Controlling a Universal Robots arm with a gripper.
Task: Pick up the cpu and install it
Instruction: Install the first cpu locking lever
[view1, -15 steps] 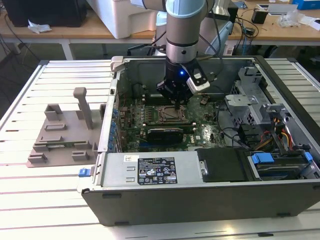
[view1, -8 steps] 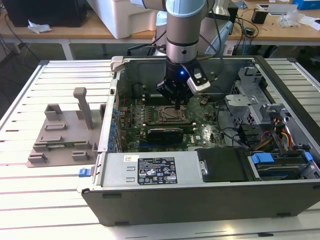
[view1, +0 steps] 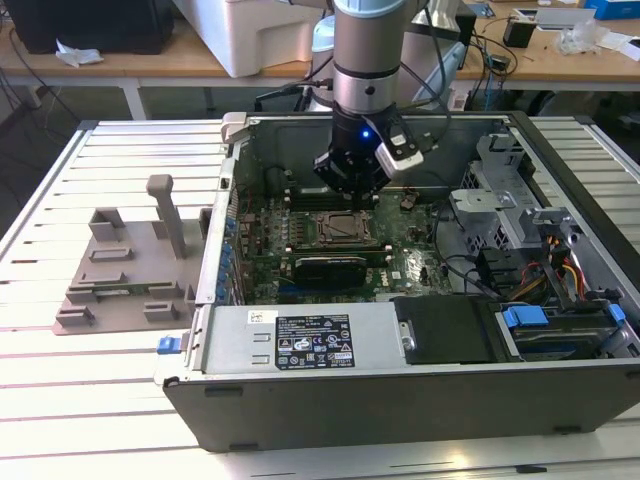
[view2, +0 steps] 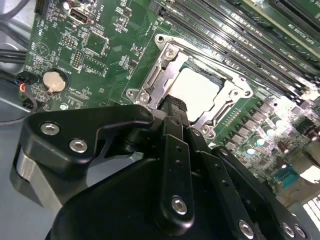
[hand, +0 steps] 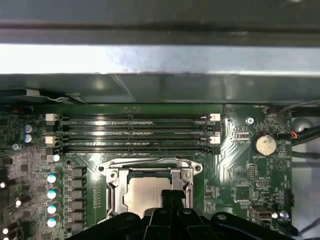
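Gripper (view2: 172, 102) hovers just above the socket; fingers are shut on nothing. Flat square silver-grey metal-topped cpu (view2: 196, 92) lies inside the metal-framed socket (view2: 150, 85) on the green motherboard (view2: 107, 35). Judgement: placement looks done; seating unconfirmed, retention frame apparently not closed.

The open computer case (view1: 400, 380) fills the centre and right of the exterior view, with the motherboard (view1: 270, 255) lying flat inside it and a moulded fixture (view1: 125, 270) on the slatted table (view1: 110, 390) at the frame's left. The gripper (view1: 350, 190) hangs just above the socket (view1: 333, 228) near the middle of the board. In both wrist views the cpu (view2: 197, 92) (hand: 145, 192) sits in the socket frame, beside the memory slots (hand: 132, 132), and a coin cell (hand: 264, 145) lies on the board well apart from it.
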